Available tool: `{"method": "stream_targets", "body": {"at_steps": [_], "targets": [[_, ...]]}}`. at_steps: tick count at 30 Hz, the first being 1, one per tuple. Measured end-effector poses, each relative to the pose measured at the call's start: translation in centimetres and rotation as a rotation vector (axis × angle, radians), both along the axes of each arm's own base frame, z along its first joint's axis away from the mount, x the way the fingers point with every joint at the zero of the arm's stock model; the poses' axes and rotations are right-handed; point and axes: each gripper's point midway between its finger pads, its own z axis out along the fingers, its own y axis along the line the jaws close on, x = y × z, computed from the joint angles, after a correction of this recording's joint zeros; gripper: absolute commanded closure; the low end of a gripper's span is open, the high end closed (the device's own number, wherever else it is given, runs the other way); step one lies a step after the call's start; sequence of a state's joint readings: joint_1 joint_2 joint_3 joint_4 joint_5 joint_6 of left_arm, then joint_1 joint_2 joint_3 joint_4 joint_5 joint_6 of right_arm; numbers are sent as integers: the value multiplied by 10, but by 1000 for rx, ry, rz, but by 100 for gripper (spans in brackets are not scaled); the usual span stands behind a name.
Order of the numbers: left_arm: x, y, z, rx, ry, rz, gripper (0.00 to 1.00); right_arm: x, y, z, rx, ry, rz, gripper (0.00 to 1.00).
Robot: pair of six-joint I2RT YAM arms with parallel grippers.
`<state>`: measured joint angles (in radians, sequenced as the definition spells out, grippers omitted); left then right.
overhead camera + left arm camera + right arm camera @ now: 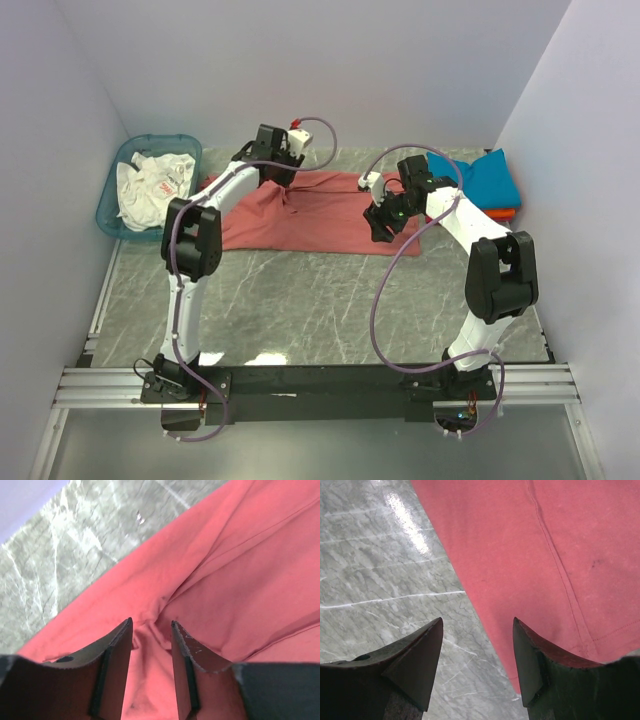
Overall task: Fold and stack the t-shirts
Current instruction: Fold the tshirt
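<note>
Left wrist: left gripper (152, 627) parted, empty, over a ridge in the dusty-red t-shirt (240, 570) spread across the far table (300, 310); right gripper (477, 625) open at its edge. Pinch hem squarely, lift evenly.

Jaws spread apart, over edge of red t-shirt (530, 545); marble table (380, 570) at left
</note>
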<state>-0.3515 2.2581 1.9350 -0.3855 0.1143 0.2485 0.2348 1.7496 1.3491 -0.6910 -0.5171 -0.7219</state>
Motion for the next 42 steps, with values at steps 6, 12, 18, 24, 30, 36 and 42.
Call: {"method": "stream_targets", "body": {"at_steps": [6, 12, 18, 24, 30, 36, 42], "targets": [[3, -8, 9, -15, -23, 59, 60, -2, 3, 1, 18, 6, 8, 35], [-23, 23, 4, -82, 17, 288, 47, -8, 21, 13, 118, 59, 37, 32], [-39, 36, 49, -341, 32, 477, 79, -4, 36, 28, 194, 70, 45, 31], [-17, 13, 61, -471, 76, 577, 91, -5, 39, 28, 213, 83, 30, 30], [-17, -9, 12, -389, 165, 642, 91, -10, 37, 20, 210, 106, 22, 30], [-19, -10, -20, -292, 209, 708, 84, -10, 38, 20, 212, 105, 23, 30], [-9, 1, -26, -239, 177, 770, 77, -10, 38, 19, 214, 105, 24, 29]]}}
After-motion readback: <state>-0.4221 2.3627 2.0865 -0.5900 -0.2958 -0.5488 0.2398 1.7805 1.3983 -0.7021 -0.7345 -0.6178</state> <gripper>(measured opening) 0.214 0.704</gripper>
